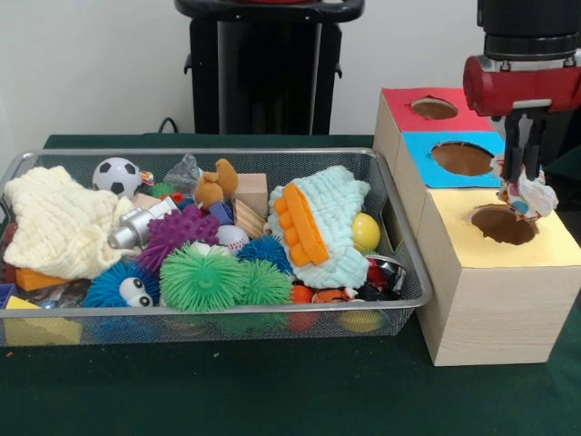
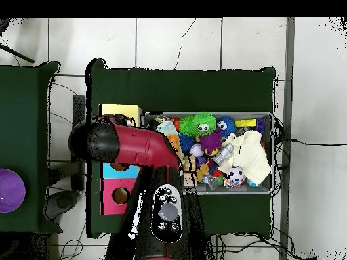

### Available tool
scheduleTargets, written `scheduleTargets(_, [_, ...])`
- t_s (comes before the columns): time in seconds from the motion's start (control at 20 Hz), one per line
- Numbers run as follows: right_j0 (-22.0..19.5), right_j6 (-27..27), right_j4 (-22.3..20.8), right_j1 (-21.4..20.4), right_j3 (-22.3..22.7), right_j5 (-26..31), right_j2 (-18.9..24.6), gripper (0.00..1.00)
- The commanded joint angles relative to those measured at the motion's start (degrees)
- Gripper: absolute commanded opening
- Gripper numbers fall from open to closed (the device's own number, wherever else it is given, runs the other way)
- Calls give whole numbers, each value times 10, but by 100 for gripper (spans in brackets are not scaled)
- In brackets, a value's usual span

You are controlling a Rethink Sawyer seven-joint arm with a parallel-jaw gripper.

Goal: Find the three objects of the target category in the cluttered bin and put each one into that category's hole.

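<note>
Gripper hangs from the red and black arm just above the round hole of the yellow-faced box, at the right of the front view. Its fingers are pinched on a crumpled white plastic wrapper with coloured flecks, which dangles at the far right edge of the hole, not yet inside it.

Behind the yellow-faced box stand a blue-faced box and, farthest back, a red-faced box, each with its own round hole.

To the left, touching the boxes, the wire basket lies on the green worktop. It holds a cream knitted cloth at the left end, a pale blue knitted cloth towards the right, a green spiky ball, a purple spiky ball, a blue spiky ball with eyes, a small football and a yellow ball.

From overhead the arm covers part of the boxes.
</note>
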Motion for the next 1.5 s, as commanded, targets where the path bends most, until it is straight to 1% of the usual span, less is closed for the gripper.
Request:
scheduleTargets(0.05, [20, 142, 11, 23, 13, 8, 8, 0])
scheduleTargets(0.3, [31, 154, 20, 23, 10, 17, -1, 0])
scheduleTargets(0.6, [62, 180, 31, 36, -22, 32, -27, 0])
scheduleTargets(0.7, [53, 165, 32, 34, -18, 31, -23, 0])
scheduleTargets(0.9, [2, 108, 33, 26, 12, 19, 18, 0])
scheduleTargets(0.95, [-8, 99, 33, 27, 9, 20, 24, 0])
scheduleTargets(1.1, [-28, 84, 28, 20, 26, 15, 40, 0])
scheduleTargets(1.4, [-50, 70, 16, 15, 20, 35, 56, 0])
scheduleTargets(1.5, [-57, 68, 14, 10, 35, 25, 64, 0])
